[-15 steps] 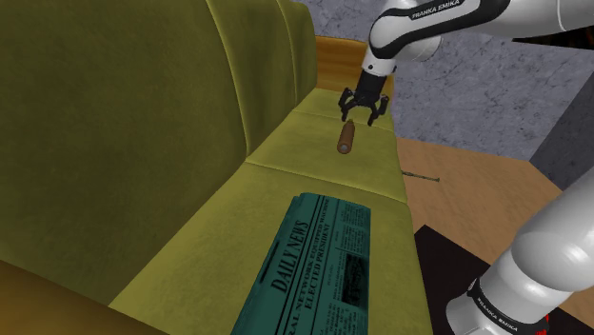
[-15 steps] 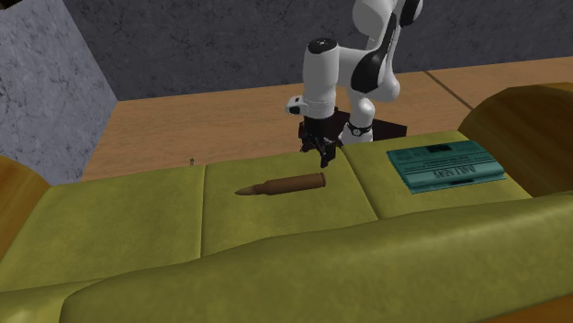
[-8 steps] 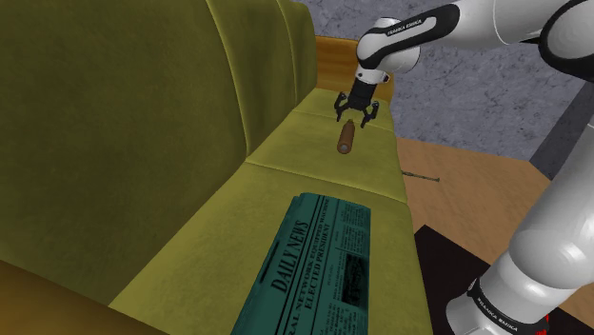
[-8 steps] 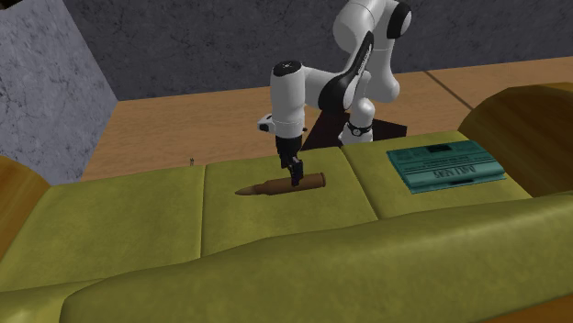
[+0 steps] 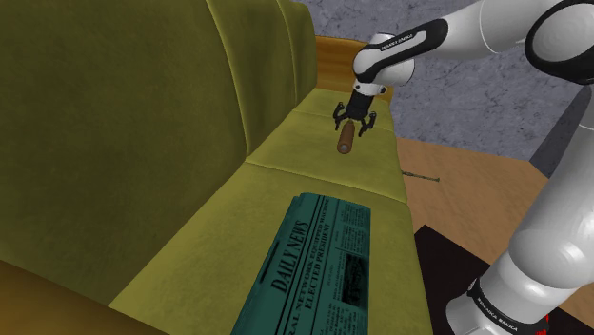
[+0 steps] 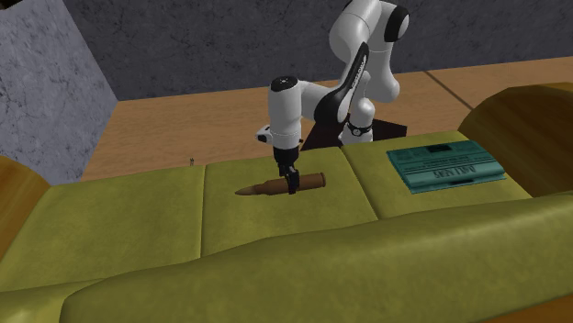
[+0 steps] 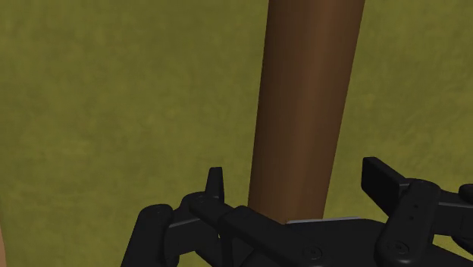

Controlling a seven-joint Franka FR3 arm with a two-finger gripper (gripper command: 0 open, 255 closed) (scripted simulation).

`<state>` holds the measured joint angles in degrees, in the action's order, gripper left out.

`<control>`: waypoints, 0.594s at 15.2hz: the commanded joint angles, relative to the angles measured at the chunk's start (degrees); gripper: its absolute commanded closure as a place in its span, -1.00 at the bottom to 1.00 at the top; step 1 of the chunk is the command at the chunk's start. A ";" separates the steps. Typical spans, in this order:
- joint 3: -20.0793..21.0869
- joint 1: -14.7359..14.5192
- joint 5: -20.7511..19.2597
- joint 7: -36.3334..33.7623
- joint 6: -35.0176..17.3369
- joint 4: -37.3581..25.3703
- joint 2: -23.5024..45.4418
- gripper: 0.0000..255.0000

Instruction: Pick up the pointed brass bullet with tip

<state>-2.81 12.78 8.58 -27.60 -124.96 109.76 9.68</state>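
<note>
A brown, brass-toned bullet (image 5: 345, 143) lies flat on the olive sofa seat (image 5: 286, 171), its pointed tip toward the second exterior view's left. My black gripper (image 5: 353, 124) hangs low over its middle, open, one finger on each side. From the second exterior view the gripper (image 6: 292, 183) stands across the bullet (image 6: 312, 180). In the wrist view the bullet's body (image 7: 307, 98) runs away from the hand between the two fingertips (image 7: 216, 186), which stand apart from it. No contact between fingers and bullet shows.
A teal folded newspaper (image 5: 319, 266) lies on the nearer seat cushion. The tall olive backrest (image 5: 143, 114) rises along the shoulder view's left. An orange-brown armrest (image 5: 333, 57) ends the sofa behind the gripper. Wooden floor (image 5: 476, 181) lies beyond the seat's front edge.
The gripper moved from beside the bullet's rear end to over its middle and came down lower. The bullet has not moved.
</note>
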 commanded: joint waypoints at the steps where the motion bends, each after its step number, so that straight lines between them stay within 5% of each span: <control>1: 0.00 0.01 0.06 0.10 -0.50 0.25 0.23 -1.00; 2: -0.02 0.05 0.07 0.15 -0.41 0.16 0.24 1.00; 9: -0.03 0.07 0.08 0.19 -0.43 0.14 0.28 1.00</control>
<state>-2.83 12.84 8.67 -27.42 -125.41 109.89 9.88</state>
